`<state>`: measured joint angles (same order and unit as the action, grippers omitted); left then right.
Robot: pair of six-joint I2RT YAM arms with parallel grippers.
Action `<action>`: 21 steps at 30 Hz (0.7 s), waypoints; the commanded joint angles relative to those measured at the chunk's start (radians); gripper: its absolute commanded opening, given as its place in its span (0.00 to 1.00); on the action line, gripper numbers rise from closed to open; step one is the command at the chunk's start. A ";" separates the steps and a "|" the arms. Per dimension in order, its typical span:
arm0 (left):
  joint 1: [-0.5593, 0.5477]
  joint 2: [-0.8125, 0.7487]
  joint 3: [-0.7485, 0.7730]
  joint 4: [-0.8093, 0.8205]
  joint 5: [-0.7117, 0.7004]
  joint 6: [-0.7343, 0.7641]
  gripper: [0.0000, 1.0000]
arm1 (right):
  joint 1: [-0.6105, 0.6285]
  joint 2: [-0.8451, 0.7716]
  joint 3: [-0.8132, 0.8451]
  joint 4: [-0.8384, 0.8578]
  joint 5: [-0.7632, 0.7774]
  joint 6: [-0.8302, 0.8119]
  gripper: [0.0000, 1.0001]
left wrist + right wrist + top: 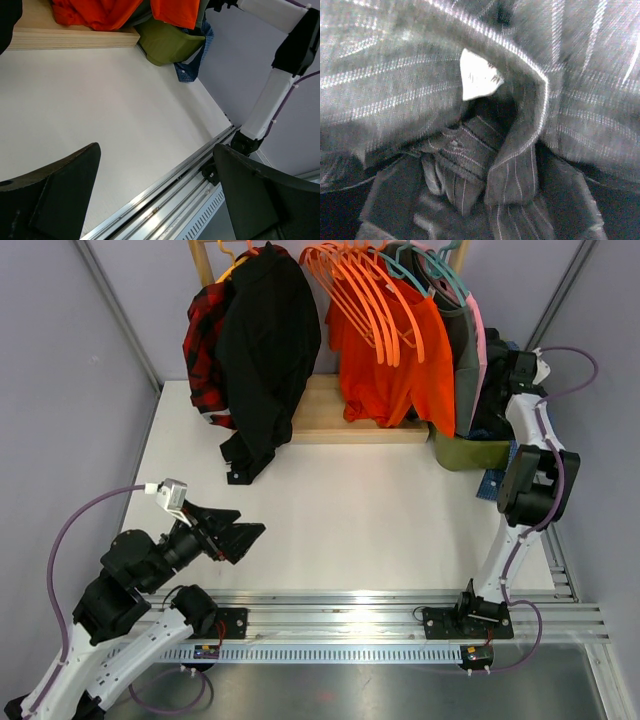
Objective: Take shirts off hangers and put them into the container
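Observation:
The dark charcoal pinstriped shirt (pixel 485 150) fills the right wrist view, its collar and white label (pixel 477 75) up close. My right gripper (pixel 480 200) is open, its dark fingers (pixel 390 200) wide apart with loose folds of that shirt lying between them. In the top view it reaches down over the olive-green container (pixel 470 452), mostly hidden. A blue-and-white checked shirt (pixel 497 483) hangs over the container's side. On the rack hang a black shirt (pixel 265 350), a red-black plaid one (pixel 205 350) and an orange tee (pixel 385 380), under bare orange hangers (pixel 365 290). My left gripper (pixel 240 535) is open and holds nothing.
The pale wooden rack base (pixel 330 420) lies on the back of the white table (pixel 360 510). A teal hanger (pixel 440 270) and a pink one (pixel 478 330) hang at the right end. Metal rails (pixel 350 610) run along the near edge. The left wrist view shows the container (pixel 170 42) and the right arm (pixel 270 95).

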<state>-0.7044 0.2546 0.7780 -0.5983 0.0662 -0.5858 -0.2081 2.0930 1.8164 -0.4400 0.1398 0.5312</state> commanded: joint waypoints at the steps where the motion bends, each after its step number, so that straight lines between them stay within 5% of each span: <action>1: 0.000 0.000 0.003 0.023 -0.014 -0.003 0.99 | -0.010 -0.171 -0.052 -0.056 0.009 -0.046 1.00; 14: 0.000 0.058 0.030 0.046 -0.008 0.020 0.99 | 0.114 -0.683 -0.118 -0.048 0.001 -0.091 1.00; 21: 0.000 0.110 0.032 0.087 0.018 0.023 0.99 | 0.419 -0.982 -0.285 0.012 -0.342 -0.103 0.99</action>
<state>-0.7044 0.3374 0.7792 -0.5777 0.0647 -0.5793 0.1299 1.1862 1.6054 -0.4667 -0.0196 0.4232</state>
